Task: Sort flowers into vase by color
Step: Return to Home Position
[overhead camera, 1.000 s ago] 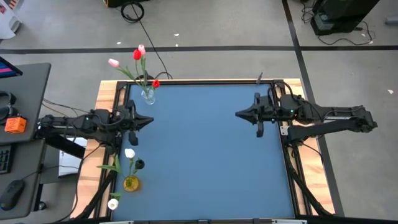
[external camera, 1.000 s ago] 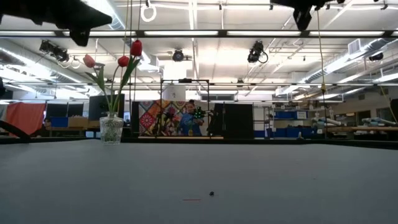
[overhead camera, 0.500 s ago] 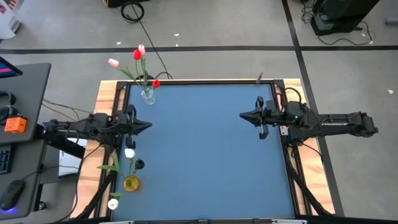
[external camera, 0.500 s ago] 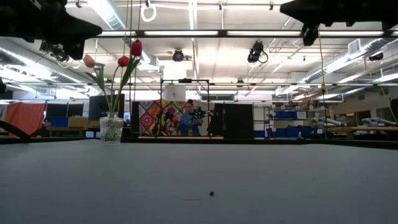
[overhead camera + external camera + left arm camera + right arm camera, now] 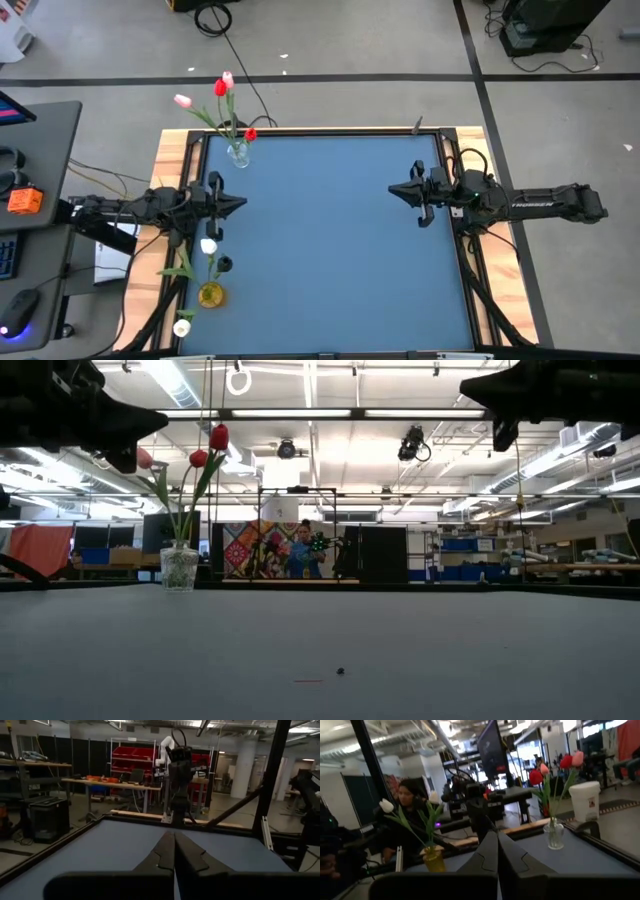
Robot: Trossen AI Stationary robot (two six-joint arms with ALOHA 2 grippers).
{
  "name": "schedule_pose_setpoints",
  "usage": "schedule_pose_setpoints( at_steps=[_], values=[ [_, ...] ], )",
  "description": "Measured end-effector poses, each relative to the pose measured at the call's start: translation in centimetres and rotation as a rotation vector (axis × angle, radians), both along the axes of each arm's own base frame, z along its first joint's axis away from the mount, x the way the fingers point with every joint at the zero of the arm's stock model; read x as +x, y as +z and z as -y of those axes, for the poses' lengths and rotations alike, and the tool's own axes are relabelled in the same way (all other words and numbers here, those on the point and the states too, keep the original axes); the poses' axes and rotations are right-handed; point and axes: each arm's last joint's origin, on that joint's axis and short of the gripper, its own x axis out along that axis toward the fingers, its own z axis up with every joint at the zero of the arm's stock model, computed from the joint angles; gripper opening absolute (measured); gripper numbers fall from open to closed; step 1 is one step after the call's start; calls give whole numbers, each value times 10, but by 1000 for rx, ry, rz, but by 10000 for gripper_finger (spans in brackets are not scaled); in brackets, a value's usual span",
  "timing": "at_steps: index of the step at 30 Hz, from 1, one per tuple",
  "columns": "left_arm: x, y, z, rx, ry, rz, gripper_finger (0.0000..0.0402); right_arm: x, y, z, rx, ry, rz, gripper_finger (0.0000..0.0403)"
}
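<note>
A clear glass vase [image 5: 238, 152] stands at the table's far left corner and holds red tulips [image 5: 220, 88] and pink tulips [image 5: 182, 101]; the low view shows the vase [image 5: 179, 568] upright on its base. A yellow vase [image 5: 211, 294] by the near left edge holds white tulips [image 5: 208, 246]. My left gripper [image 5: 240, 203] hovers shut over the table's left side, between the two vases. My right gripper [image 5: 392, 190] hovers shut over the right side. In the wrist views the left fingers [image 5: 174, 840] and the right fingers [image 5: 497, 840] are closed on nothing.
The blue table top [image 5: 330, 250] lies between the arms. A small dark speck [image 5: 340, 670] sits on it near the low camera. A desk with a keyboard and an orange box [image 5: 25, 200] stands left of the table. A person [image 5: 410, 795] sits beyond the left edge.
My right gripper has drawn back toward the table's right edge and sunk a little. My left gripper has shifted slightly toward the near edge and also come lower. Both stayed shut. The vases and flowers have not moved.
</note>
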Motion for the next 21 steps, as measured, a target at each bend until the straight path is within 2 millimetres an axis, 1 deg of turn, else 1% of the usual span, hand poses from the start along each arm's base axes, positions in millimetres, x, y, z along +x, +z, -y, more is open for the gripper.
schedule_pose_setpoints(
  at_steps=[4, 9, 13, 17, 19, 21],
  values=[
    [-1, 0, 0, 13, 6, 4, 4, -2, -11, 0, 8, 4, 43, 2],
    [-3, -6, -1, 12, 20, -56, 4, -5, -22, -1, 27, 8, 41, 6],
    [-3, -5, -1, 11, 22, -42, 4, -8, -22, -2, 5, 25, 54, 8],
    [-3, -8, -1, 6, 25, -58, 4, -12, -21, -2, -33, 13, 61, 9],
    [-1, -12, -1, -12, 24, -49, 4, -14, -20, -2, -53, 5, 63, 10],
    [1, -20, -1, -38, 21, -45, 4, -17, -19, -1, -66, -1, 67, 10]
  ],
)
